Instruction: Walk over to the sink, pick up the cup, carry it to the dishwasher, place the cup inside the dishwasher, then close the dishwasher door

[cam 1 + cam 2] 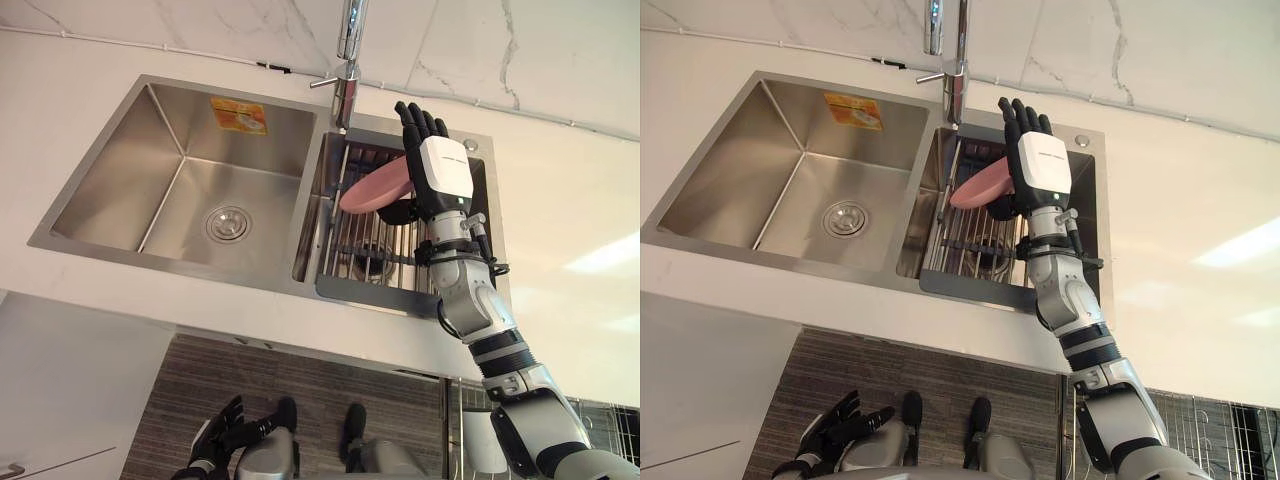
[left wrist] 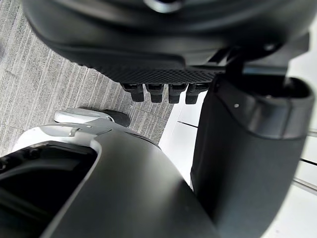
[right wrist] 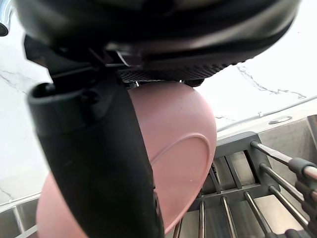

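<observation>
Right hand is up over the right basin of the brushed stainless steel double sink. That is where the smooth pink plastic cup sits, tipped on its side on the steel wire draining rack, below the chrome faucet. My arm reaches steeply forward from the lower right with the back of the hand toward my head. The fingers are straight and slightly spread past the cup. My thumb lies across its pink wall, so the cup sits between thumb and palm. I'd call that contact made but the grasp not closed. Left hand hangs low by my side with fingers relaxed and empty, leaving the reach to the right.
</observation>
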